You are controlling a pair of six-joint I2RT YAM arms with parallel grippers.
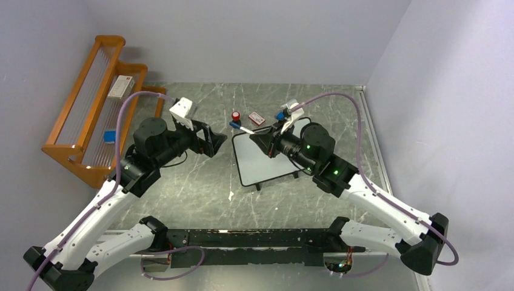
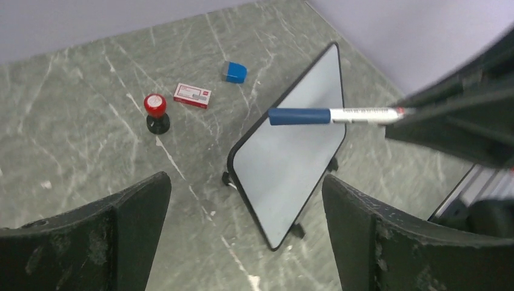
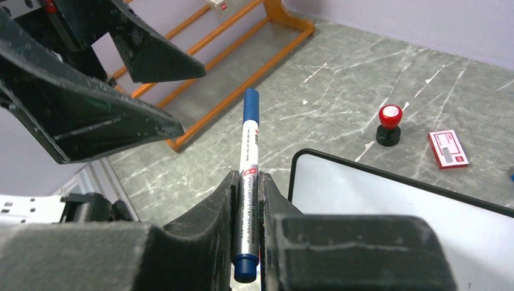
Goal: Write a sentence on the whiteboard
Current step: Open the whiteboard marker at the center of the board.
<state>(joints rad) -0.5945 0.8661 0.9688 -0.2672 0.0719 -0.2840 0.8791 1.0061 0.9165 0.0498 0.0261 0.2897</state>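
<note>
Quick look at the rig: the right gripper (image 3: pixel 248 179) is clamped tight on a blue-capped whiteboard marker (image 3: pixel 249 139); in the top view the cap end points to about 10 o'clock, at the left gripper (image 1: pixel 213 140). That one has its jaws spread wide with nothing between them. The whiteboard (image 1: pixel 264 162) sits on its little black feet on the green marble table (image 1: pixel 200 188), a bit right of centre and partly under the right gripper; its face is plain glossy white. From the board, a red stamp (image 1: pixel 236 115) is at 11 o'clock and a small red-and-white box (image 1: pixel 257 118) at 12. A small blue block (image 2: pixel 234 72) lies just past the box; the wooden rack (image 1: pixel 111 42) is way off at 9 o'clock.
</note>
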